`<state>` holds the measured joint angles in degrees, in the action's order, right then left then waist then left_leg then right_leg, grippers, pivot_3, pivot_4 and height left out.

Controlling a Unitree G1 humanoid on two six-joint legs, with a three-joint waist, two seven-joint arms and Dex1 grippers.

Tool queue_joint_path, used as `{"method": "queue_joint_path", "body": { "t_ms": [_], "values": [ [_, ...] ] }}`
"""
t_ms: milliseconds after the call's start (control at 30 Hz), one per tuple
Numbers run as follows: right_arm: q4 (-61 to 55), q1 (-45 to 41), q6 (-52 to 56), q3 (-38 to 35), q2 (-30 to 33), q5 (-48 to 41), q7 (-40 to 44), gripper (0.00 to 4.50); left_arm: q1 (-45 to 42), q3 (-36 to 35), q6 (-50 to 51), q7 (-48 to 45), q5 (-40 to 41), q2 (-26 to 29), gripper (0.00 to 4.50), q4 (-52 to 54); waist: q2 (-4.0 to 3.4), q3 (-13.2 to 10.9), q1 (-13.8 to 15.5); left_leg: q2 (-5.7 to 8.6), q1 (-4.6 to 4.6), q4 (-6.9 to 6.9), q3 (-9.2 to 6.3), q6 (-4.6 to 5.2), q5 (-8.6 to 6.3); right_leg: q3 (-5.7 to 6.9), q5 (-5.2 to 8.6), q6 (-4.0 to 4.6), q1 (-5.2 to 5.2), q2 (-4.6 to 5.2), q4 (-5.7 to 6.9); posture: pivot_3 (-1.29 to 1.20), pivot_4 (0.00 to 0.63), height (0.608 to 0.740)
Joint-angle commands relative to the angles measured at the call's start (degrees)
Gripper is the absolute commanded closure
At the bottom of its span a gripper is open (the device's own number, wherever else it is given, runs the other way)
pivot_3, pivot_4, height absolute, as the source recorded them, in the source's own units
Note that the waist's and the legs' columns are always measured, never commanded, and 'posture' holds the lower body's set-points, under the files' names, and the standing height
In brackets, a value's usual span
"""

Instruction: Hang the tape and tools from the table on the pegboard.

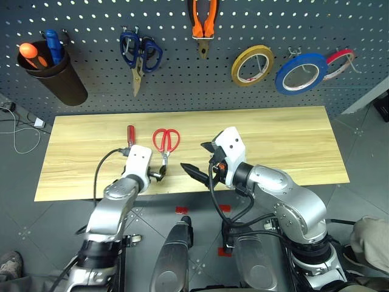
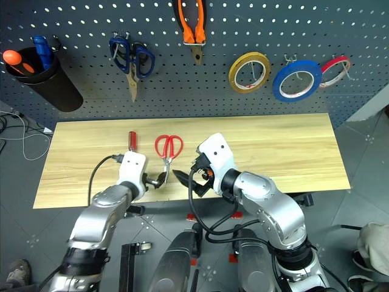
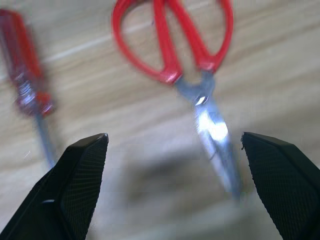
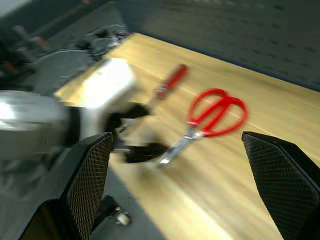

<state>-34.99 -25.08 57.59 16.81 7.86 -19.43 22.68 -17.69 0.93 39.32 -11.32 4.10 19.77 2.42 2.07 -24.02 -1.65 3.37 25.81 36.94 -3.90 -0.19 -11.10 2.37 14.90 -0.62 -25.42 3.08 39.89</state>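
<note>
2 tools lie on the pale wooden table in the left eye view: the slim screwdriver with its clear red handle, and the red-handled scissors just beside it toward 3 o'clock, blades pointing toward 6 o'clock. On the dark grey perforated pegboard at 12 o'clock hang the orange-and-black pliers and, toward 2 o'clock, the broad blue tape between a yellow tape roll and a thin red tape roll. Dark-blue scissors hang toward 11 o'clock, and a dark cup toward 10 o'clock holds 2 more screwdrivers. The left gripper sits at the scissors' blade tips; the right gripper, fingers spread wide, hovers over the table's near edge.

The right eye view gives the same layout, with a person's knee at its 5 o'clock corner.

The left wrist view alone shows the fine detail: 2 black fingers with cross-hatched pads stand wide apart, the shiny steel blades between them nearer the other finger, the looped plastic handles beyond, and the screwdriver's thin shaft near the first.

The right wrist view adds the white-housed left gripper low beside the blade tips; whether it touches them I cannot tell. Its own mesh-textured fingers stand far apart, clamped on nothing.
</note>
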Motion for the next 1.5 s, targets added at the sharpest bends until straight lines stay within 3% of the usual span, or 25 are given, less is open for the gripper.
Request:
{"method": "queue_joint_path", "body": {
  "t_ms": [33,233,333,500,733,1033,1300,1500],
  "values": [
    [-2.9,0.4,0.9,0.7,0.4,-2.3,0.6,0.07,-2.1,0.7,-0.7,3.1,-2.2,-2.7,0.00,-5.1,0.04,0.0,-0.1,0.00,-0.01,0.00,0.00,0.00,0.00,0.00,0.00,0.00,0.01,0.00,-0.01,-0.03,0.403,0.740],
    [-2.8,0.7,1.8,-1.0,2.0,-4.3,0.9,0.07,-3.1,-2.3,2.8,8.7,-1.9,-8.7,0.00,-9.7,0.07,0.1,-0.2,0.01,-0.02,-0.02,-0.01,-0.03,0.01,0.03,-0.09,0.11,0.04,0.01,0.02,-0.05,0.401,0.740],
    [-2.1,0.0,1.9,-1.4,4.3,-4.3,1.6,0.00,-2.5,-5.5,5.1,10.3,-0.2,-11.0,0.57,-10.0,0.09,0.3,-0.2,0.01,-0.07,-0.01,0.01,-0.02,0.01,0.03,-0.09,0.11,0.09,0.01,0.01,-0.05,0.396,0.740],
    [-0.9,-2.0,1.9,0.1,8.3,-2.6,1.9,0.00,-3.3,-8.6,6.7,10.1,1.7,-11.8,2.13,-11.2,0.09,0.5,-0.4,-0.01,-0.18,-0.02,0.03,0.00,0.00,0.02,0.02,-0.09,0.15,0.01,0.02,-0.06,0.393,0.740],
    [0.2,-3.3,2.6,-0.4,8.7,-2.7,0.8,0.00,-4.5,-8.9,5.7,7.3,2.0,-9.6,4.15,-13.4,0.03,1.2,-0.3,-0.01,-0.22,-0.02,0.04,0.00,0.00,0.02,0.00,-0.05,0.21,0.01,0.03,-0.06,0.383,0.740],
    [-2.3,-3.3,1.1,-1.2,12.2,-1.6,0.9,0.00,-0.2,-4.9,0.1,-2.4,1.3,-1.2,4.15,-4.5,0.05,1.4,-0.3,-0.01,-0.23,-0.08,0.04,-0.02,0.00,-0.01,-0.05,0.01,0.19,0.01,-0.04,-0.08,0.362,0.740],
    [-6.1,0.3,-6.4,-2.8,17.0,-0.3,2.4,0.00,15.0,-3.1,-23.9,-4.3,-5.5,5.3,4.15,16.8,0.02,1.4,-0.2,-0.01,0.04,-0.22,-0.04,-0.17,0.09,0.06,-0.15,0.13,0.17,0.03,-0.73,-0.08,0.358,0.740],
    [-7.0,2.6,-11.9,-6.3,17.2,-1.4,3.8,0.00,26.1,-5.9,-35.2,0.9,-12.3,4.6,4.15,27.3,0.02,1.4,-0.2,-0.02,0.08,-0.34,0.02,0.10,-0.08,0.04,-0.26,0.11,0.19,0.05,-0.94,-0.07,0.354,0.740]
  ]
}}
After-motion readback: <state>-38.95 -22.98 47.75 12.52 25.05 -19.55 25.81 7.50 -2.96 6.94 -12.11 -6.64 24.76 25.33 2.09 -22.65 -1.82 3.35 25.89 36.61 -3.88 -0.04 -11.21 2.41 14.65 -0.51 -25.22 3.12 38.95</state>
